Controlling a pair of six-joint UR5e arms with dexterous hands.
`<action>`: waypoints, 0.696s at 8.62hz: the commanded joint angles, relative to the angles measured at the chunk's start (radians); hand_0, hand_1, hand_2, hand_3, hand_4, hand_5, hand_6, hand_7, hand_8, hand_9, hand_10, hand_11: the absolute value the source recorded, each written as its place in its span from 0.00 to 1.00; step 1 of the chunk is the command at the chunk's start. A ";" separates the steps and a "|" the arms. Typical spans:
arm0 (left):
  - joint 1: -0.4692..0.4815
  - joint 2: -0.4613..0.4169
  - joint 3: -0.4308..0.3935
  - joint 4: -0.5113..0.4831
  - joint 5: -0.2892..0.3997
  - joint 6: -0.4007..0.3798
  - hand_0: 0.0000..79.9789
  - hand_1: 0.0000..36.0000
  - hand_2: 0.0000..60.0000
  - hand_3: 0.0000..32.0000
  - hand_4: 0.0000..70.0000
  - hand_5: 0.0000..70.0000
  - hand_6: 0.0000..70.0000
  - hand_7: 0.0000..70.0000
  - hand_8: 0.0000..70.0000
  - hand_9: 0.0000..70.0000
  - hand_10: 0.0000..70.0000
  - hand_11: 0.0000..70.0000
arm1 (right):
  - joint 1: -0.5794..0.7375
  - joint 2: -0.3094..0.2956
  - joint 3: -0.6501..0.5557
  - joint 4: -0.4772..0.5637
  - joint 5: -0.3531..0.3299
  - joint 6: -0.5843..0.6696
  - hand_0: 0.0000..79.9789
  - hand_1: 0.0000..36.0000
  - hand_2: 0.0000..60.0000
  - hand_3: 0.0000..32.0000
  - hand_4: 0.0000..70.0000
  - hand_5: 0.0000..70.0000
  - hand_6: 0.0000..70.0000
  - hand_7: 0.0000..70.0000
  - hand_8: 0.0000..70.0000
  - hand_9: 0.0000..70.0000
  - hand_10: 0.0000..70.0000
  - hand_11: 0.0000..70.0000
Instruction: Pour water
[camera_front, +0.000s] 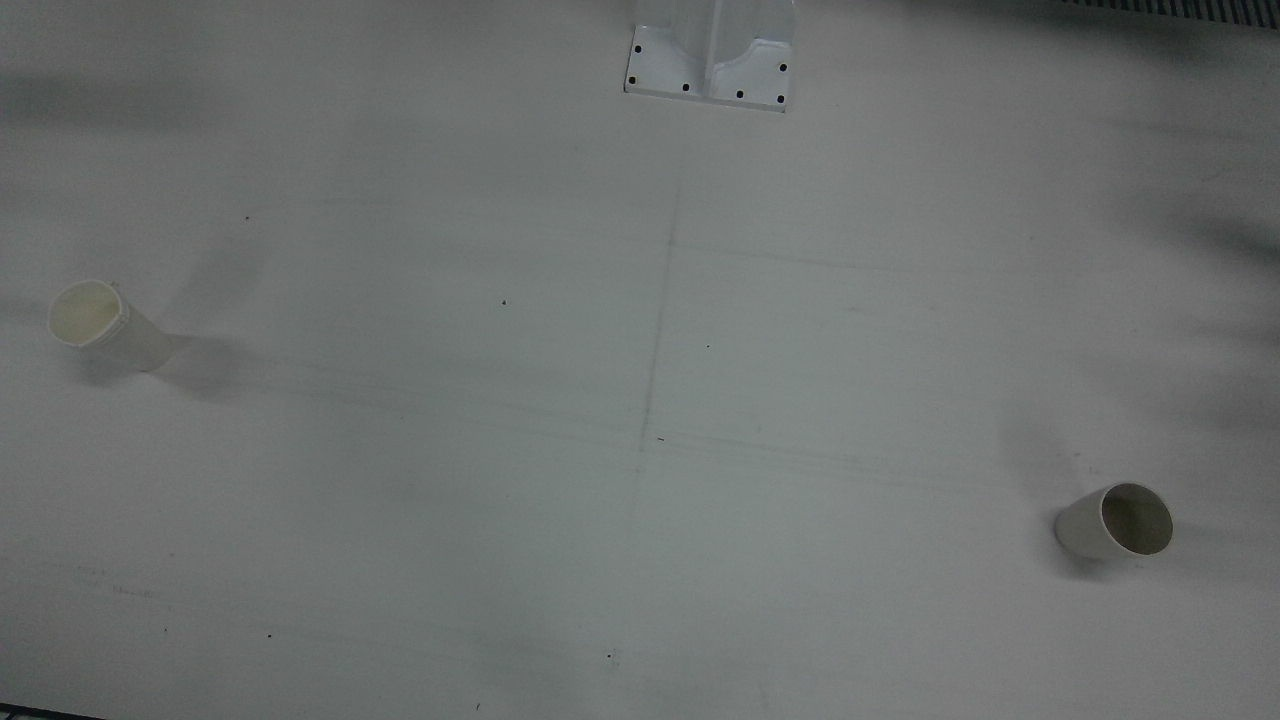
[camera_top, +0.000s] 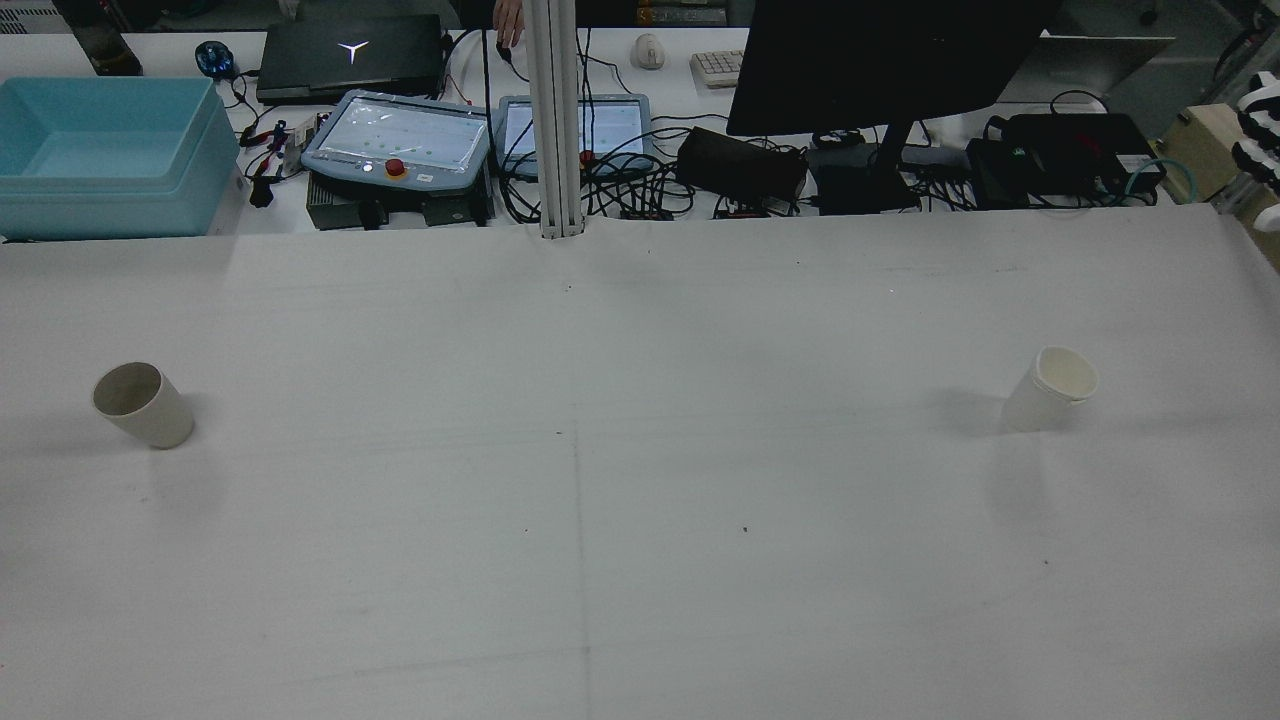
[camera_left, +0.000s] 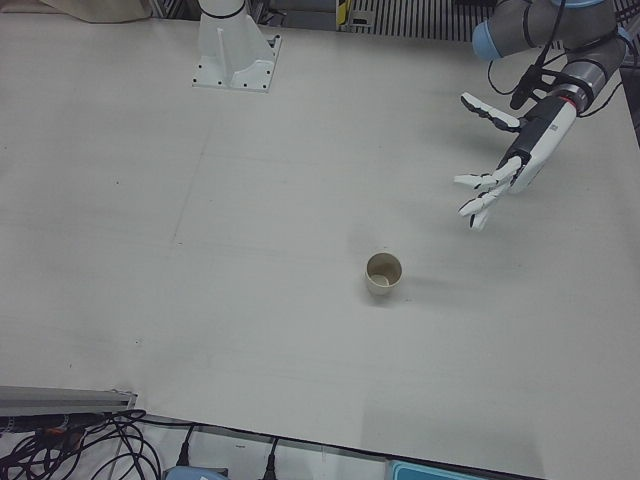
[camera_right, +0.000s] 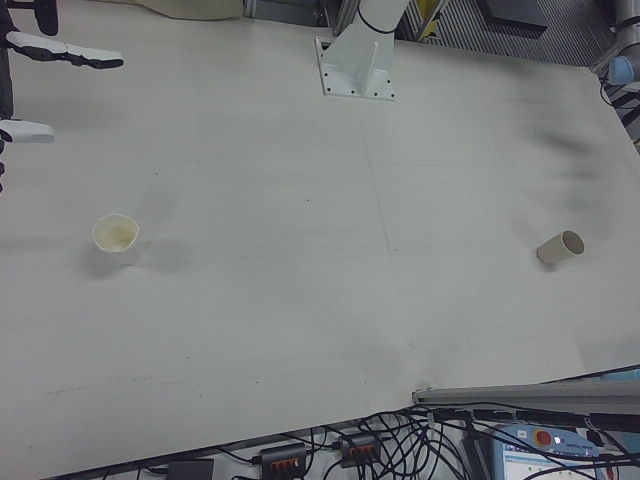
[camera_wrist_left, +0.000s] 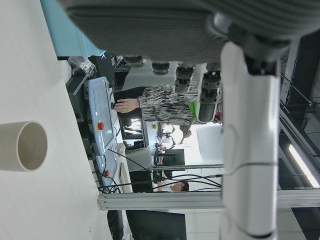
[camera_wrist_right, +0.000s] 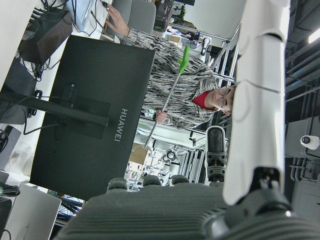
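the only writing you can read is "huawei" on the back of the black monitor (camera_wrist_right: 95, 120) in the right hand view; that same monitor (camera_top: 880, 60) stands on the desk past the far edge of the table (camera_top: 640, 560) in the rear view. around it you have a closed laptop (camera_top: 350, 55), two teach pendants (camera_top: 400, 140) with lit screens, a tangle of cables, and a light blue bin (camera_top: 105, 150) at the far left.

on the table itself you have two paper cups, well apart. the cream-lined cup (camera_top: 1050, 388) stands upright on your right arm's side, also seen at (camera_front: 105, 325) and (camera_right: 117, 238). the grey-lined cup (camera_top: 143, 403) stands upright on your left arm's side, also at (camera_front: 1115, 522), (camera_left: 384, 273), (camera_right: 560, 247) and (camera_wrist_left: 22, 146). nothing stands between them or near either one; whether either holds water you cannot tell.

your left robot hand (camera_left: 510, 160) hangs above the table beyond the grey-lined cup, fingers spread apart and pointing almost level over the table, holding nothing. of your right robot hand (camera_right: 40, 85) only a few white fingers show at the picture's edge, apart from each other and empty, well above the cream-lined cup.
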 joint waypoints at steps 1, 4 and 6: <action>-0.035 -0.004 0.011 0.000 0.000 0.006 0.98 0.29 0.00 0.02 0.26 0.36 0.09 0.19 0.06 0.02 0.00 0.03 | -0.004 0.033 0.022 -0.010 0.001 -0.008 0.81 0.68 0.00 0.24 0.00 0.60 0.00 0.00 0.00 0.00 0.00 0.00; -0.033 0.014 0.023 -0.023 0.002 0.078 0.88 0.22 0.00 0.06 0.25 0.30 0.08 0.19 0.07 0.02 0.00 0.02 | -0.010 0.049 0.036 -0.032 0.001 -0.014 0.82 0.68 0.00 0.16 0.00 0.84 0.05 0.03 0.01 0.00 0.00 0.00; -0.028 0.002 0.110 -0.073 0.002 0.220 1.00 0.46 0.00 0.14 0.22 0.23 0.08 0.18 0.08 0.02 0.00 0.03 | -0.010 0.055 -0.013 -0.033 0.015 -0.034 0.80 0.68 0.00 0.15 0.00 0.89 0.06 0.06 0.02 0.00 0.00 0.00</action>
